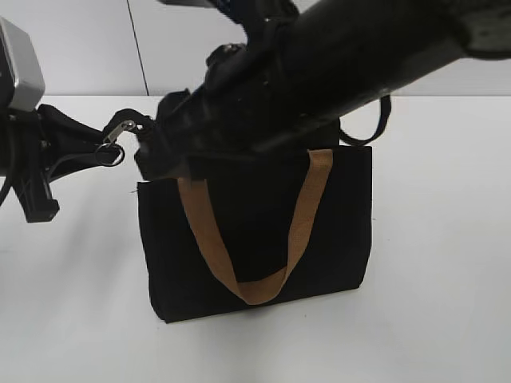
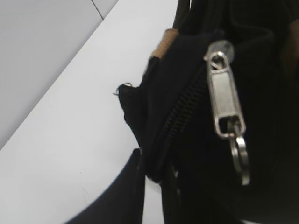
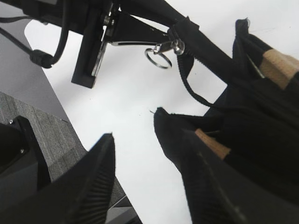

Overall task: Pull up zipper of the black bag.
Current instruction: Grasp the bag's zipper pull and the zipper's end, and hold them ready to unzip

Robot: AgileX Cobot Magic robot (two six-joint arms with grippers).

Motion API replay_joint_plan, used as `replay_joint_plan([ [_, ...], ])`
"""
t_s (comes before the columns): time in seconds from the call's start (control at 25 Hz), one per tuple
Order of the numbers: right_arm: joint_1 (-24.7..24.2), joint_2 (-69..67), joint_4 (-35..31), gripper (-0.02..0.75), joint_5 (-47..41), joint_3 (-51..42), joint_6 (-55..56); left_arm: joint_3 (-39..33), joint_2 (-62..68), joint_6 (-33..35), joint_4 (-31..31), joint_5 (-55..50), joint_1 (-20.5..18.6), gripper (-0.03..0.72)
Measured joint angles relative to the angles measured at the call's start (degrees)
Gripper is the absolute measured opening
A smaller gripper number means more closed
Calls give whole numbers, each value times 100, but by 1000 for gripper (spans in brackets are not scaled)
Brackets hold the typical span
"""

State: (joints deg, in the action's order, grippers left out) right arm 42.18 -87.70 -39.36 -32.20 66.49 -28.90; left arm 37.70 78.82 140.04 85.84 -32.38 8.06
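The black bag stands on the white table with a tan handle hanging down its front. Its left top end is stretched out to the left. My left gripper is shut on that fabric end beside the zipper. The silver pull and its ring hang free next to the jaws. The pull also shows in the exterior view and the right wrist view. My right gripper is open and empty, with its fingers above the bag's top left corner.
My right arm crosses from the upper right and hides the bag's top edge. The white table ends at an edge on the left in the right wrist view, with grey floor beyond. A wall stands behind the table.
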Motion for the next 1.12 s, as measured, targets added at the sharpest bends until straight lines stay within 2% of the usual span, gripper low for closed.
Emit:
replay_joint_plan([
  [0.24, 279, -401, -459, 361, 617, 43, 340, 0, -6, 0, -6, -6, 0, 57],
  [0.4, 336, -681, -533, 361, 645, 413, 340, 0, -6, 0, -6, -12, 0, 27],
  [0.6, 342, -1139, -575, 360, 501, 905, 487, 0, -6, 0, -6, -16, 0, 25],
  [1.12, 342, -1575, -743, 382, 826, 946, 762, 0, -6, -1, -11, -18, 0, 24],
])
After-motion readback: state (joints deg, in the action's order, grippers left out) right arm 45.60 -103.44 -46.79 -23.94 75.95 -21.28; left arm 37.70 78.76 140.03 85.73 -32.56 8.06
